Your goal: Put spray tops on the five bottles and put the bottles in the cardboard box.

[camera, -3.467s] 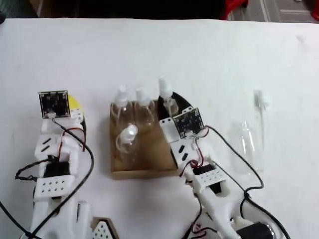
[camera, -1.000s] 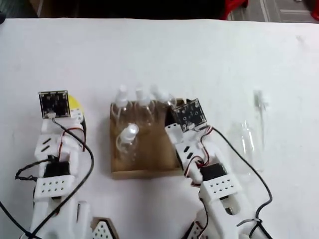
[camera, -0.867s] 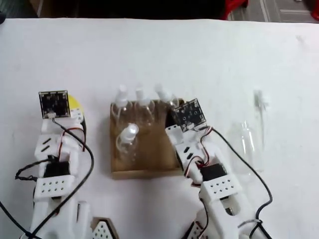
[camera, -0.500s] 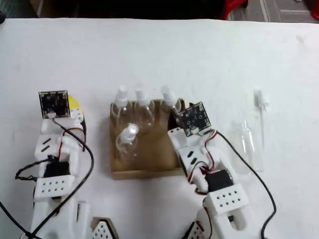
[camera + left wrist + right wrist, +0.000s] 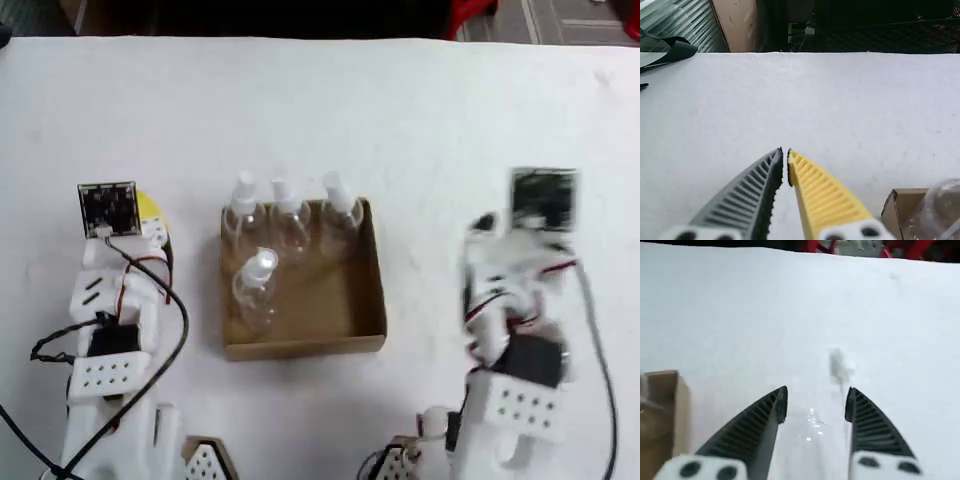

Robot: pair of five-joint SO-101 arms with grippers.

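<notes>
The cardboard box (image 5: 375,300) sits mid-table and holds several clear bottles with white spray tops: three along its far wall (image 5: 289,212) and one (image 5: 256,285) toward the front left. My right gripper (image 5: 815,390) is open, hanging over bare table to the right of the box. Between its fingers shows the glint of a clear bottle (image 5: 811,426) lying down, with a blurred white spray top (image 5: 838,365) just beyond. My left gripper (image 5: 785,150) is shut on nothing, left of the box; its yellow finger (image 5: 148,207) shows in the high view.
The right arm (image 5: 515,300) covers the table to the right of the box. The box's corner (image 5: 897,202) and a bottle (image 5: 940,210) show at the edge of the left wrist view. White tabletop stretches beyond the box to the far edge.
The right arm set a capped bottle in the box's far right corner, let go, then swung right over the loose bottle and spray top. The left arm stayed still.
</notes>
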